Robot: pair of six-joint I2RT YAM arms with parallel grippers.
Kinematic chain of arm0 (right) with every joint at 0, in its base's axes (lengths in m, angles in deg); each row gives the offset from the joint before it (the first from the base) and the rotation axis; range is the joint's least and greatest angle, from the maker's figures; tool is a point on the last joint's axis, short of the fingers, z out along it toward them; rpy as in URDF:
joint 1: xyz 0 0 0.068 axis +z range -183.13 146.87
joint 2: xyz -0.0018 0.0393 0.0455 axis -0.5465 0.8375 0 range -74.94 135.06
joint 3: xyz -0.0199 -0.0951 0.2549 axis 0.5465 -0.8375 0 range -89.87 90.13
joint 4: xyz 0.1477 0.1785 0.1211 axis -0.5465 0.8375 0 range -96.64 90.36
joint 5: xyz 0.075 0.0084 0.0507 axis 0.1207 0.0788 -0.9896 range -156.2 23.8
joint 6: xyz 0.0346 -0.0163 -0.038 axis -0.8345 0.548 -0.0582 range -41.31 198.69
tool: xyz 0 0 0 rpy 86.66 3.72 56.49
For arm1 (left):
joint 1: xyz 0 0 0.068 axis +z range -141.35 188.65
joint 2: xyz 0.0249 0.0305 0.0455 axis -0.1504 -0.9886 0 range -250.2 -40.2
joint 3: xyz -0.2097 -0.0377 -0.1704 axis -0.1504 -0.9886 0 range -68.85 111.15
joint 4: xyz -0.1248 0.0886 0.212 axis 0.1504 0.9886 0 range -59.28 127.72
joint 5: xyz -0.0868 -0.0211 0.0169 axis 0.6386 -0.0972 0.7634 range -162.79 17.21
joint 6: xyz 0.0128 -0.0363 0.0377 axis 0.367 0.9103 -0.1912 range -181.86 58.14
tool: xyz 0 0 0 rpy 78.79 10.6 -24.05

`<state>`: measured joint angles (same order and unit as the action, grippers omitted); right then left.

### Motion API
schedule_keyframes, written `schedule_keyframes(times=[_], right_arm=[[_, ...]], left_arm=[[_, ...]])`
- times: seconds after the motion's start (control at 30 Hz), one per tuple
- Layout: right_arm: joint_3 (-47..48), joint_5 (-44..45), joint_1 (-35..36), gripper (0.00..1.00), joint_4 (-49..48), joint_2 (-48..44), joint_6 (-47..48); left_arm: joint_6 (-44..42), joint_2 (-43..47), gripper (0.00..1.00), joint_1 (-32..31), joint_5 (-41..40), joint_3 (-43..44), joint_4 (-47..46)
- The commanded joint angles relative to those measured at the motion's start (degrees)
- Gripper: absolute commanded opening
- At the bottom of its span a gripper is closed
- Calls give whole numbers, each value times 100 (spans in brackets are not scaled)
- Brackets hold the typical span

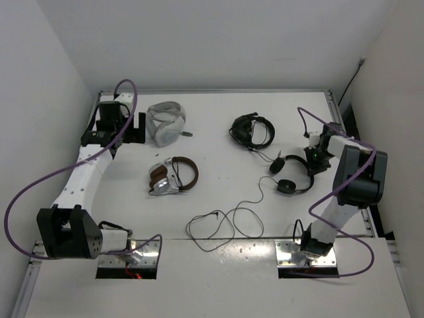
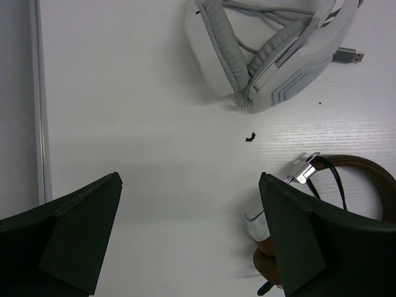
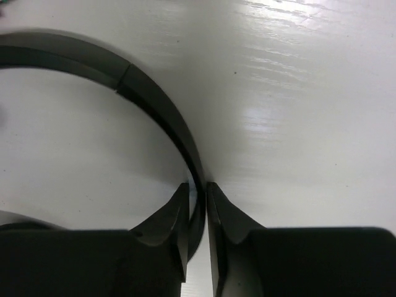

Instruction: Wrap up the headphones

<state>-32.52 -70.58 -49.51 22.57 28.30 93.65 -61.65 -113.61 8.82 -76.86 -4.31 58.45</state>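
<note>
Jaws of the right gripper (image 3: 198,189) pinch the headphones (image 3: 154,102) by the band; left gripper (image 2: 190,182) gapes empty. Likely light, springy; cable (image 1: 225,222) floppy.

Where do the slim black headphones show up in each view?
Top external: right of centre, the headphones, headband end at the right gripper.
Left wrist: not in it.
Right wrist: the headband arcs from upper left down between the fingers.
Shared landmark: the right gripper, shut on the headband, in top and right wrist.
</note>
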Motion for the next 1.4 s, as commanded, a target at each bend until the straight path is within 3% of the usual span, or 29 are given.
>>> schedule_keyframes(times=[0.0,0.13,0.43,0.63,0.97,1.1,1.23,1.37], right_arm=[[-48,60,126,15,-443,486,-81],[119,-168,4,1,-241,539,-133],[794,-791,3,0,962,-962,-397],[1893,-1705,-49,0,2218,-1771,-345],[2667,-2935,12,0,3010,-1992,-591],[2808,-3112,12,0,3187,-1931,-670],[2993,-3227,-120,0,3337,-1878,-793],[3046,-2657,-120,0,3337,-1825,-907]], left_arm=[[-38,-16,100,63,3,147,-136],[-205,-69,100,63,144,147,-136],[-512,230,100,10,652,25,-337],[-899,870,100,-542,1294,-389,-558],[-952,2163,91,-1676,2447,-1540,-733],[-707,2348,89,-2055,2201,-1707,-733],[-574,2401,86,-2380,2631,-1857,-620],[-803,2331,84,-2758,2702,-1979,-496]])
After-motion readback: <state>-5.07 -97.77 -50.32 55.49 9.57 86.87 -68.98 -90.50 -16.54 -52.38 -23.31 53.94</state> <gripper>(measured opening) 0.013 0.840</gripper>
